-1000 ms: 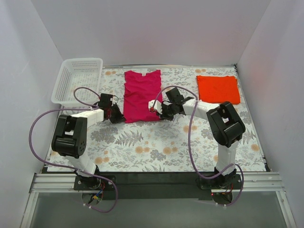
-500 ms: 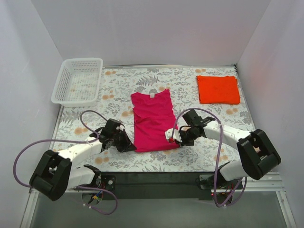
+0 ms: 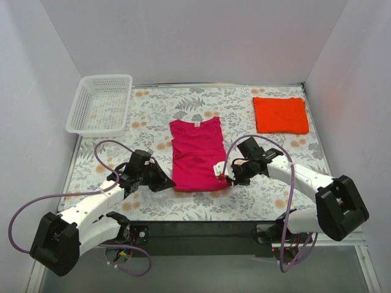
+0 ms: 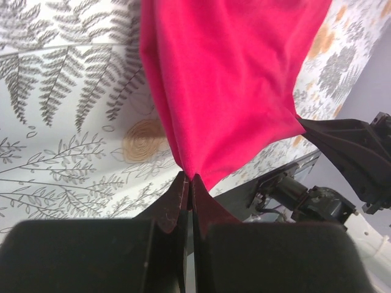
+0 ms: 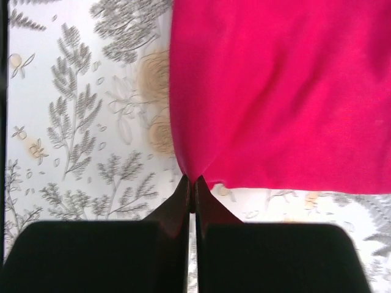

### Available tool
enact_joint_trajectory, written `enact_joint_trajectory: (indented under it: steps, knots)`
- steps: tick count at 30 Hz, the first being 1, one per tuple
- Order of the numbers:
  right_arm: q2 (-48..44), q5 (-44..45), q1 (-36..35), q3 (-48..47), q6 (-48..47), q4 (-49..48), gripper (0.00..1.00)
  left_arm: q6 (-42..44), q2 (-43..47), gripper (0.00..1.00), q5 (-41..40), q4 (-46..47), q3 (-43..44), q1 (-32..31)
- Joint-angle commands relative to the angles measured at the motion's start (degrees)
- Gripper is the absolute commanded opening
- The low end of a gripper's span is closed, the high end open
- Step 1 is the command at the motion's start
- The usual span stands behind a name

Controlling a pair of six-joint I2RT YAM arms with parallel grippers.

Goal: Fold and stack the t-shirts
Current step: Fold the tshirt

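Top view: the magenta t-shirt point(image 3: 195, 155) lay flat at mid-table, neck label on the far side. The left gripper point(image 3: 168, 184) and right gripper point(image 3: 223, 178) were at its near corners. The orange t-shirt point(image 3: 281, 115) (folded) lay far right, well apart.
Left wrist: jaws pinched tight on a bunched corner of magenta cloth.
Right wrist: likewise, the opposite corner clamped.

Soft matt cloth — magenta t-shirt point(image 3: 197, 155) and orange t-shirt point(image 3: 281, 115); white plastic — basket point(image 3: 101, 107).
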State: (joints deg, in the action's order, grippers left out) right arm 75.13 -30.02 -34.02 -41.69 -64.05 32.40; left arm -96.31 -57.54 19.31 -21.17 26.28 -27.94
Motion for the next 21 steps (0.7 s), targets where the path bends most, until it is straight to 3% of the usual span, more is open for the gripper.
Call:
enact_joint_trajectory:
  steps: [1,7,14,21]
  knots:
    - [2.37,-1.44,1.23,-6.72,2.44,1.08,0.01,0.07,-2.21,0.0,-2.52,-1.51,4.73,0.08]
    - [12.92,-0.13,4.66,-19.46,6.57,1.0,0.01,2.88,-10.74,0.0,-4.37,3.67,9.83,2.62]
    - [24.52,-0.74,10.55,-35.19,11.14,1.08,0.01,7.8,-22.69,0.0,-1.39,8.16,19.49,13.34]
    - [37.17,-1.8,12.75,-48.64,14.83,1.17,0.01,10.97,-39.39,0.0,3.63,9.92,34.61,16.52]
